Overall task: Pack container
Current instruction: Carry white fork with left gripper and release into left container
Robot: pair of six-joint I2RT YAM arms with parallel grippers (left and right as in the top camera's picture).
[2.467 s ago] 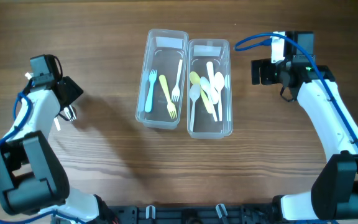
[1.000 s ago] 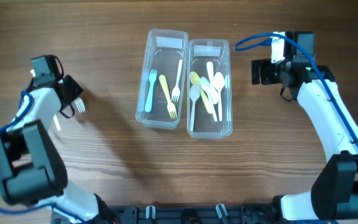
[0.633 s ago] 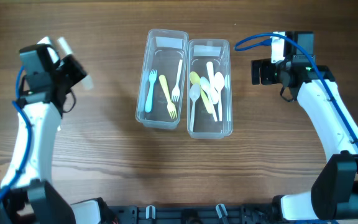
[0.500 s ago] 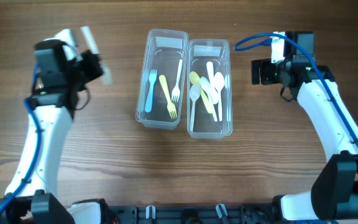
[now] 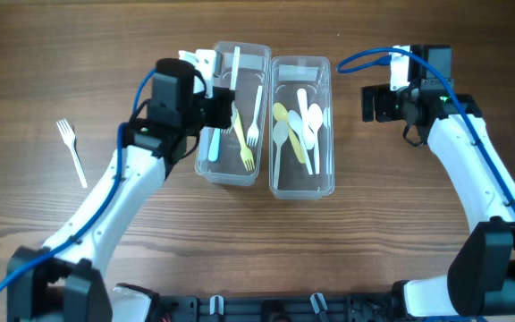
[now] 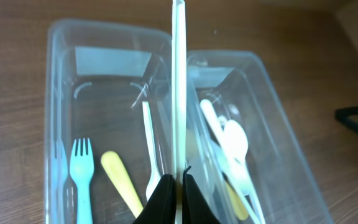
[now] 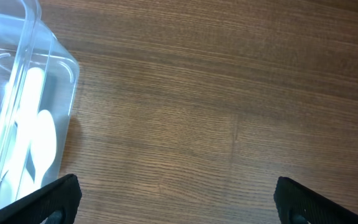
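Overhead: left gripper (image 5: pixel 223 105) over fork box (image 5: pixel 231 181), pinched shut on white utensil (image 5: pixel 235 66), loose fork (image 5: pixel 71 150) on table (image 5: pixel 150 250) at box's 9 o'clock, right gripper (image 5: pixel 370 103) at 3 o'clock of spoon box (image 5: pixel 302 190); left wrist: jaws clamp utensil's handle, pointing 12 above boxes' adjoining walls; right wrist: fingers (image 7: pixel 53 198) spread wide, empty, spoon box at 9.

Left hand (image 6: pixel 178 178) clamped tight, arm outstretched; right hand (image 7: pixel 179 196) spread wide.

Clear glossy plastic bins (image 5: pixel 300 190), matt wood-grain tbl (image 5: pixel 257 250), matt plastic utensil (image 6: pixel 179 87)
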